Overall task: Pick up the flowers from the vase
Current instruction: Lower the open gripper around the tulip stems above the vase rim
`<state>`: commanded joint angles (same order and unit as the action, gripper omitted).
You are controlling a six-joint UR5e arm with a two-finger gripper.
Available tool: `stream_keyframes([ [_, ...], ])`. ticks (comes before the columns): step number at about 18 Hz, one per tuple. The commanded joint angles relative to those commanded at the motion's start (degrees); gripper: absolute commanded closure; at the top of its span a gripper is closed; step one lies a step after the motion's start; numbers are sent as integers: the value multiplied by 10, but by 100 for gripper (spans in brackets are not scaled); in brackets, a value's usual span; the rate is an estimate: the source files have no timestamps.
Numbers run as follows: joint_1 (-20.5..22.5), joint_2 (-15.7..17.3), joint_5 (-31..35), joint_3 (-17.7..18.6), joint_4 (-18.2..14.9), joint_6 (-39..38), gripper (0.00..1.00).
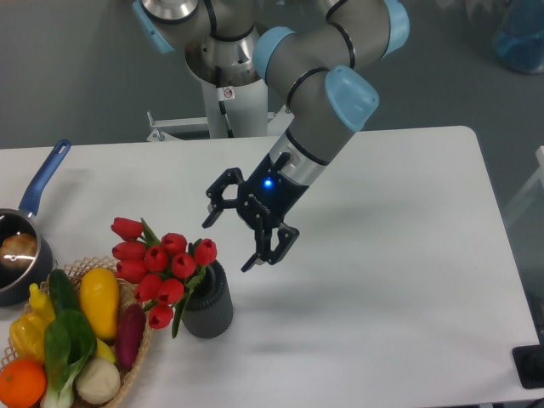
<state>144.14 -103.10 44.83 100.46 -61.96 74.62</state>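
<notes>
Red flowers just left of fingers
</notes>
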Motion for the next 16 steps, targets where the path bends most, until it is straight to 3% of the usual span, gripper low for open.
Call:
stream_keyframes([
  [16,-16,-29,-34,-12,18,-17,0],
])
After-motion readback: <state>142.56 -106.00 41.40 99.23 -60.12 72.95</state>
